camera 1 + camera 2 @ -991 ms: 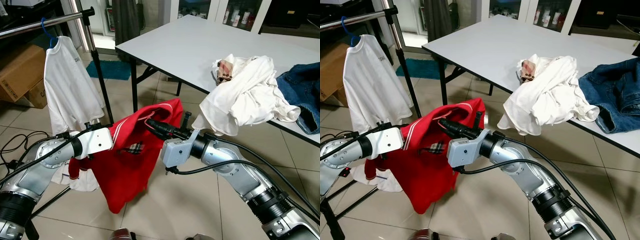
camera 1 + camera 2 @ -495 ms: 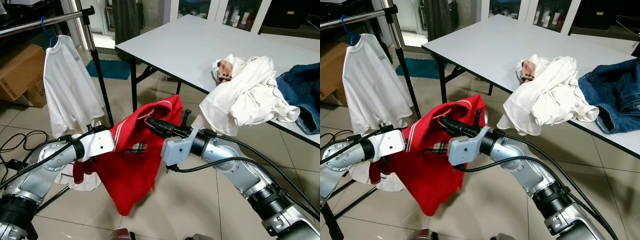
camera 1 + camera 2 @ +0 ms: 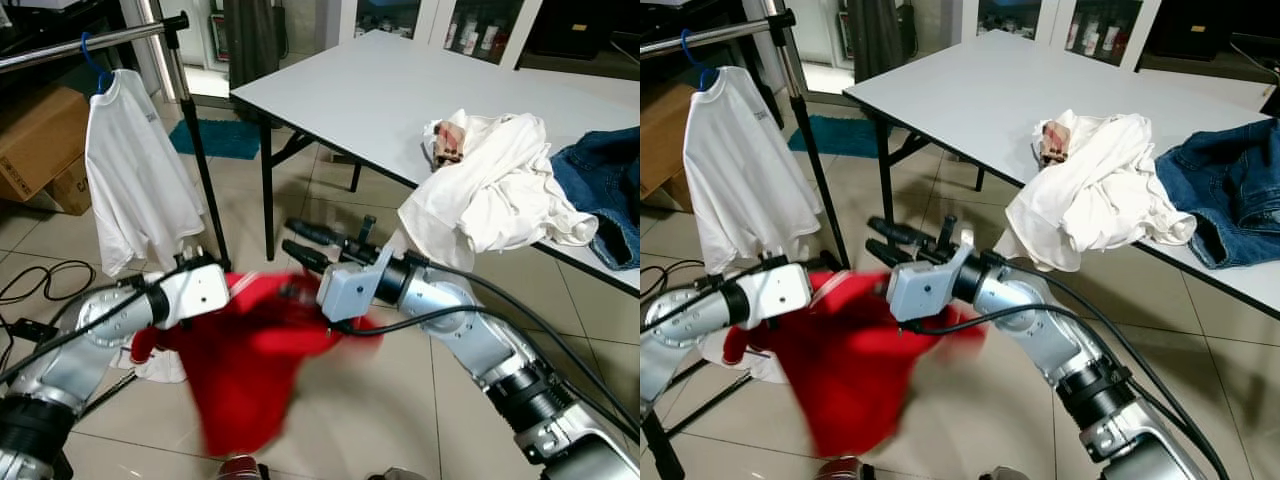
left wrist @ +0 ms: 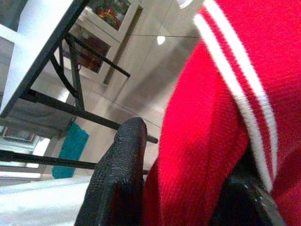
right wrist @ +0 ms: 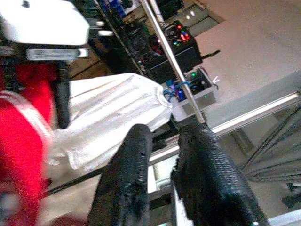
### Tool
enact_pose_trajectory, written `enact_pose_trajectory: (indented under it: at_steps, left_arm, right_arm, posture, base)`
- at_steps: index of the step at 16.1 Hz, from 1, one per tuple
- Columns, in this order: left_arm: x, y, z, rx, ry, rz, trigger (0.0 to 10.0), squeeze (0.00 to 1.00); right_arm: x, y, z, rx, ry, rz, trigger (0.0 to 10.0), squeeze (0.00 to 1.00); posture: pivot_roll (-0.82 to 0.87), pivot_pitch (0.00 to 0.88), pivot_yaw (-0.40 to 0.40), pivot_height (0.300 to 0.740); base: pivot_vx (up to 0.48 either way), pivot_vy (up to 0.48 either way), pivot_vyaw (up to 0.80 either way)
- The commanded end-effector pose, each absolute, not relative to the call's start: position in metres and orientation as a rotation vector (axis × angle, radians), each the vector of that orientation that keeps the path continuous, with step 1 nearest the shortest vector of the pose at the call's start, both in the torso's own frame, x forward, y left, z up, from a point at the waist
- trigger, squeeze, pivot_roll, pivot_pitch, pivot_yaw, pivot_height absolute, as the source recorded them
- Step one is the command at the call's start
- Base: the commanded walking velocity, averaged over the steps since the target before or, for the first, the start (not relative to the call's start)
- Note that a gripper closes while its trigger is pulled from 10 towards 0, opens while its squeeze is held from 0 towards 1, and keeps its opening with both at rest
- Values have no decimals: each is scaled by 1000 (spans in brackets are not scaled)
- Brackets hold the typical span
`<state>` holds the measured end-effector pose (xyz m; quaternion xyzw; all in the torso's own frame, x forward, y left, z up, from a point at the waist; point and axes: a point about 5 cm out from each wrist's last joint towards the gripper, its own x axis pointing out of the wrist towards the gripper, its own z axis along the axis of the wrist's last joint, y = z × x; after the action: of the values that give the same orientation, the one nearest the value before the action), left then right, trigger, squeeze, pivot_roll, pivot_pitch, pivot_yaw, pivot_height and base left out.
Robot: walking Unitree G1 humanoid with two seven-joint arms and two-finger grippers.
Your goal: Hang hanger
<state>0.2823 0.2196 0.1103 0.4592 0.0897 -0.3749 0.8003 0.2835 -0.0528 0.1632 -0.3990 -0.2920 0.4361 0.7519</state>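
Your red shirt (image 3: pixel 245 370) has just dropped. Half a second ago it was stretched between both claws, with the collar draped over the right one; now it sags in a blur beneath them, low over the tiled floor (image 3: pixel 400 400), and hangs from the left claw (image 4: pixel 188 155) alone. In the left wrist view that claw's black fingers (image 4: pixel 120 179) are clamped on the red fabric with its white stripe, so your grip on that side holds.

Your right claw (image 3: pixel 305 243) has come free of the cloth. Its two fingers stand a little apart with nothing between them, pointing out over the shirt toward the clothes rack. Through its wrist camera you look along those fingers (image 5: pixel 129 183) at the hung white T-shirt (image 5: pixel 113 117) and the silver rail (image 5: pixel 174 61) beyond.

I can't make out a hanger in the red shirt, so whether it is still inside the collar is unclear. Judging from this, the garment slipped off the right side, and the hanging step is set back: you probably need to regain the collar or hook before lifting to the rail (image 3: pixel 80 45), which sits above and beyond your left claw, next to the white T-shirt on its blue hanger (image 3: pixel 92 60).

To the far side of your right claw, the tabletop (image 3: pixel 380 90) carries a heap of white clothes (image 3: pixel 490 190) and blue jeans (image 3: pixel 605 185).
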Motion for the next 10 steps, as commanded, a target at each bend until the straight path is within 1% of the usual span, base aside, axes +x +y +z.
enact_pose_trajectory:
  at_steps: [1, 3, 4, 5, 6, 7, 8, 10]
  left_arm:
    - [285, 216, 119, 994, 146, -795, 0, 0]
    - [285, 216, 118, 991, 149, -794, 0, 0]
    - [284, 216, 117, 987, 150, -793, 0, 0]
    - [284, 216, 116, 975, 149, -792, 0, 0]
    - [284, 215, 116, 962, 146, -792, 0, 0]
    - [284, 215, 116, 944, 141, -788, 0, 0]
    - [284, 215, 116, 906, 128, -767, 0, 0]
    - [287, 222, 118, 849, 105, -680, 0, 0]
  right_arm:
    - [286, -55, 168, -884, -655, 932, 10000, 1000]
    - [288, -57, 169, -864, -646, 914, 10000, 1000]
    - [290, -58, 169, -847, -633, 899, 10000, 784]
    - [292, -59, 172, -812, -620, 878, 10000, 451]
    - [295, -61, 176, -767, -608, 856, 10000, 278]
    - [301, -64, 182, -697, -585, 807, 10000, 141]
    - [314, -73, 193, -571, -539, 718, 10000, 110]
    - [341, -100, 206, -378, -446, 511, 10000, 94]
  posture:
    - [35, 0, -1, 740]
    - [35, 0, -1, 740]
    - [33, 0, -1, 740]
    - [33, 0, -1, 740]
    - [31, 1, 0, 740]
    - [31, 1, 0, 740]
    - [31, 1, 0, 740]
    - [33, 2, -3, 740]
  base:
    - [0, 0, 0]
    - [0, 0, 0]
    - [0, 0, 0]
    - [0, 0, 0]
    - [0, 0, 0]
    - [0, 0, 0]
    - [0, 0, 0]
    - [0, 0, 0]
